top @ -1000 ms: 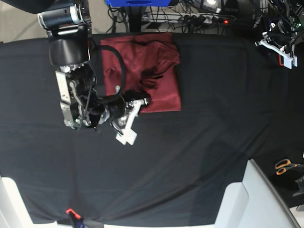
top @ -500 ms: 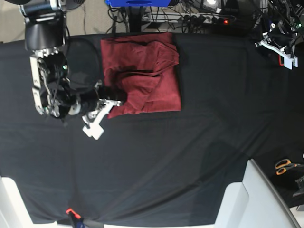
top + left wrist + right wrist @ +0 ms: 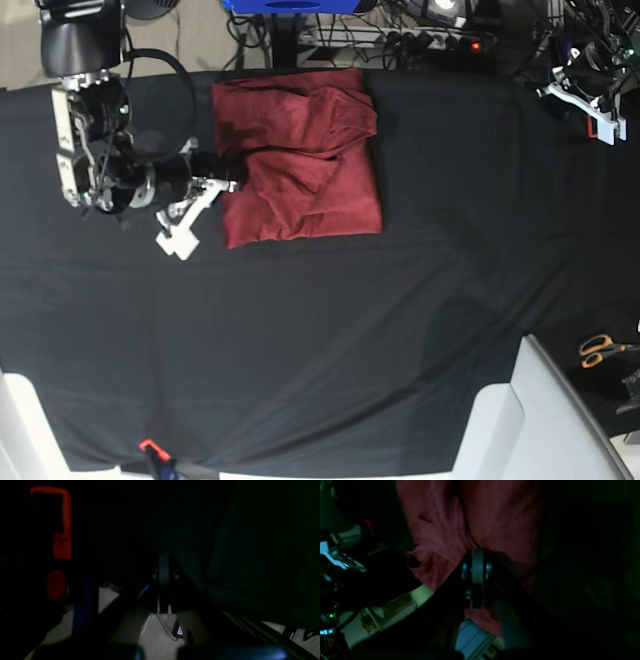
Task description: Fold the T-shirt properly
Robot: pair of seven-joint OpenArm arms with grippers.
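I see the T-shirt (image 3: pixel 298 165) lying as a compact, roughly square bundle on the far side of the black worktop (image 3: pixel 330 340), left of centre, its top layer creased. I judge it is folded there to keep it tidy, so the task looks nearly finished. My right end effector (image 3: pixel 182 232) sits just beside the bundle's left edge, closed on the cloth, the arm reaching in from the far left with the wrist low. My left end effector (image 3: pixel 590 110) is parked at the far right corner, closed, well apart from the cloth.
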